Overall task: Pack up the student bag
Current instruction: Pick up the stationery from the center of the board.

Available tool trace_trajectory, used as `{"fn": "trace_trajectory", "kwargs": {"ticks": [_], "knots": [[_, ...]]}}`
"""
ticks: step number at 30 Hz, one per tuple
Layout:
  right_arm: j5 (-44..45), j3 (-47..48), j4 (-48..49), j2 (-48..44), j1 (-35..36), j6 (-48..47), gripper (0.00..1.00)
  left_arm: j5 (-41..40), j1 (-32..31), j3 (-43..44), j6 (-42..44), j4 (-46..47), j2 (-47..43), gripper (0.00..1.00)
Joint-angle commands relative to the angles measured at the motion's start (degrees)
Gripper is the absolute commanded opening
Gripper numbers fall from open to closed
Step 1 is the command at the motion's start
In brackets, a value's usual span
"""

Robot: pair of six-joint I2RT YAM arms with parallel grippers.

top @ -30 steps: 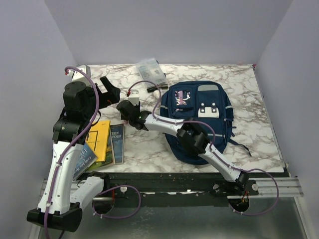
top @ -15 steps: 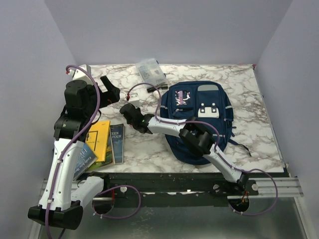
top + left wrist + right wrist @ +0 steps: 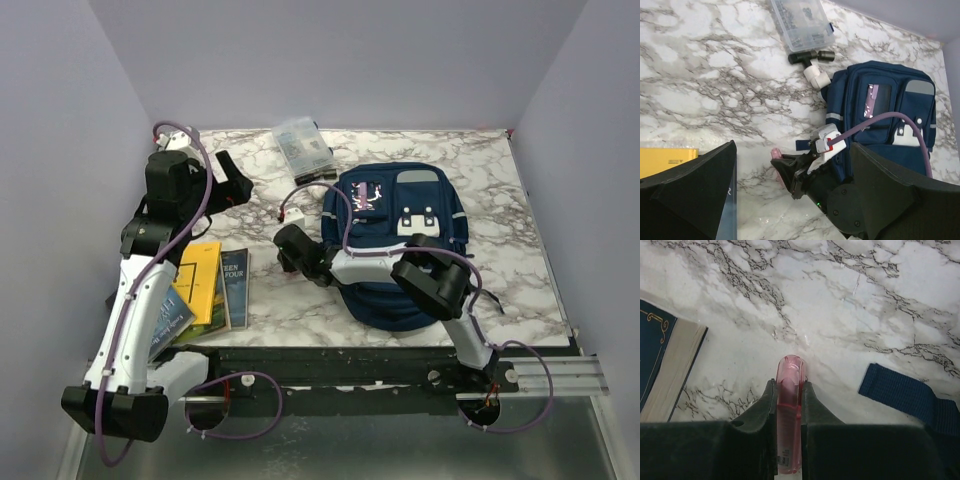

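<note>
One navy bag [image 3: 400, 215] lies flat right of centre on the bench [image 3: 520, 260], with at least three books [image 3: 197, 280] at left and one clear box [image 3: 303, 147] behind. The left fingers [image 3: 690, 185] gape wide, while the right fingers [image 3: 762, 407] pinch one pink tube [image 3: 790, 375] beside the bag.

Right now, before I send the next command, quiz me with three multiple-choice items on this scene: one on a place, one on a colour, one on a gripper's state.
1. Where is the student bag?
A) flat on the table, on the right arm's side
B) upright against the back wall
C) on the floor

2. What colour is the translucent tube in the right gripper?
A) green
B) pink
C) black

3. How is the left gripper?
A) shut on a book
B) shut on the bag's strap
C) open, holding nothing

Key:
1 A: it lies flat on the marble top.
2 B: the right wrist view shows it pink, clamped between the fingers.
3 C: its fingers are spread wide with only the table below.
</note>
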Motion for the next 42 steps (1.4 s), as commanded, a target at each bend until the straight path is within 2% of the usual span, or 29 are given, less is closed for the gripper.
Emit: {"fn": "trace_trajectory", "kwargs": {"ticks": [1, 2, 5, 9, 13, 17, 18, 19, 22, 24, 27, 32, 37, 42], "knots": [[-5.5, -9.3, -6.1, 1.4, 0.5, 0.1, 0.05, 8.3, 0.8, -0.1, -1.7, 0.5, 4.2, 0.97], [-5.6, -10.4, -4.0, 0.3, 0.5, 0.1, 0.01, 10.3, 1.1, -0.2, -2.2, 0.6, 5.6, 0.97], [-6.8, -14.2, 1.8, -3.8, 0.6, 0.0, 0.01, 17.0, 2.0, -0.2, -3.9, 0.8, 10.6, 0.97], [-7.9, -19.8, 9.1, -9.2, 0.3, -0.3, 0.01, 30.2, 4.1, -1.4, -7.9, 3.0, 18.9, 0.97], [-9.0, -19.9, 8.6, -10.6, 0.0, -1.1, 0.01, 43.1, 5.7, -4.2, -13.8, 8.1, 26.5, 0.97], [-9.9, -20.0, 6.6, -10.6, 0.0, -1.4, 0.01, 48.8, 5.8, -8.4, -19.3, 15.6, 29.1, 0.97], [-10.3, -19.3, 4.8, -10.2, 0.0, -1.6, 0.01, 49.5, 5.8, -8.9, -20.1, 16.6, 29.6, 0.97], [-9.8, -18.8, 3.2, -10.0, 0.0, -1.9, 0.06, 50.4, 5.8, -9.2, -20.8, 17.3, 29.9, 0.97], [-3.0, -19.5, 0.5, -10.6, 0.6, -1.2, 0.42, 51.0, 5.8, -9.6, -21.5, 18.3, 30.1, 0.97], [-0.6, -20.7, -0.1, -12.1, 0.7, -1.2, 0.51, 50.9, 5.8, -9.5, -21.3, 18.3, 29.8, 0.97], [-0.2, -20.6, -1.8, -13.1, 0.7, -2.6, 0.56, 51.1, 5.8, -9.3, -21.4, 18.3, 29.8, 0.97], [0.3, -19.6, -5.2, -13.4, 2.3, -3.3, 0.57, 51.6, 5.8, -9.1, -21.3, 18.4, 30.2, 0.97], [-0.1, -22.4, -9.1, -14.9, 3.4, -3.8, 0.58, 51.7, 5.8, -9.1, -21.2, 18.3, 30.0, 0.97], [0.2, -26.9, -7.8, -16.1, 4.0, -3.7, 0.57, 52.2, 5.8, -9.3, -21.5, 18.6, 29.9, 0.97]]}}
